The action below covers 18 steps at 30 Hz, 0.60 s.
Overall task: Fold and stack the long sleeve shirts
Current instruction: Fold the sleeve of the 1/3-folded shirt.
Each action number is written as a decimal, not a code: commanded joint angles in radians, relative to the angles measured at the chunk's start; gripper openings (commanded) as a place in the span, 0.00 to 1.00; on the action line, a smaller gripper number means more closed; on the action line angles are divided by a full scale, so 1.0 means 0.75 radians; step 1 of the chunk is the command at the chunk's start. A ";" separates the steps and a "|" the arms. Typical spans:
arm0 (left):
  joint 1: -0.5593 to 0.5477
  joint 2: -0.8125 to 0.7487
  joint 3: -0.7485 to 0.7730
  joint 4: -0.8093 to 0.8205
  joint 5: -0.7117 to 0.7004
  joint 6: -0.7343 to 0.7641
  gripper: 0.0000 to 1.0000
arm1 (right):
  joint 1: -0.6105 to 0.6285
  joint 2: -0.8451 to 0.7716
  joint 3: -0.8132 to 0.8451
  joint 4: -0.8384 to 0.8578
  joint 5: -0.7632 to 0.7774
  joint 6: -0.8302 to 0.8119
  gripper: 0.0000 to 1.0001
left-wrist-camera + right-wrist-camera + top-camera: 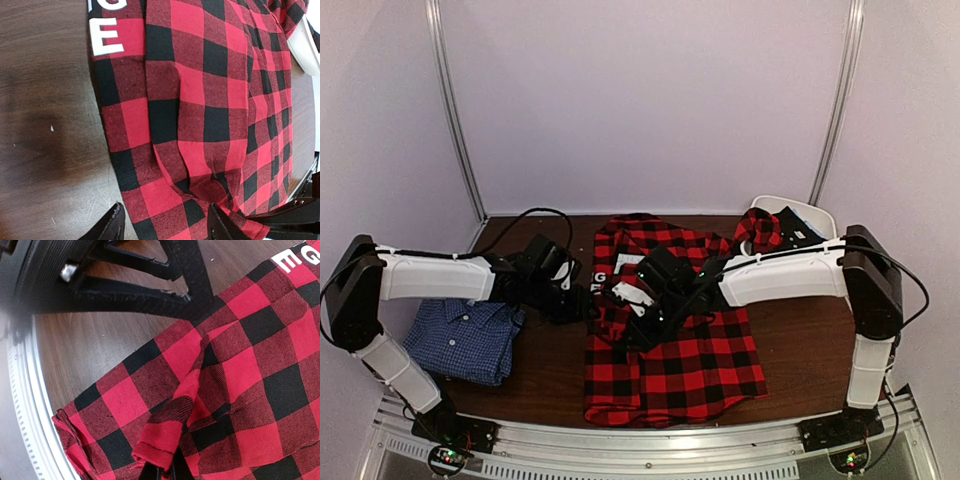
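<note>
From above, the plaid shirt (680, 370) lies spread mid-counter (800, 340), the blue shirt (465, 340) folded to its left; left wrist: the left pincer (165, 225) gapes astride the plaid edge, lettering (107, 37) cropped; right wrist: the right pincer (162, 472), mostly cut off, pinches a raised plaid fold.

White block letters stand on the plaid shirt (200, 100), near its edge by the bare table (45, 130): a clear E (106, 36), and above it a letter cut off by the frame, probably a G (107, 4). The right wrist view shows the same two letters.
</note>
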<state>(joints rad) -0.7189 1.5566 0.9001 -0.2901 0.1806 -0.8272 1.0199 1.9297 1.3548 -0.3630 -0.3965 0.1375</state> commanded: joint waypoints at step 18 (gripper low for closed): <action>0.010 0.017 -0.054 0.091 0.026 -0.018 0.57 | 0.085 -0.015 -0.067 0.097 -0.064 0.066 0.10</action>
<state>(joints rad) -0.7189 1.5597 0.8738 -0.2741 0.1875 -0.8330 1.0664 1.9297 1.3201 -0.3168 -0.4229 0.1696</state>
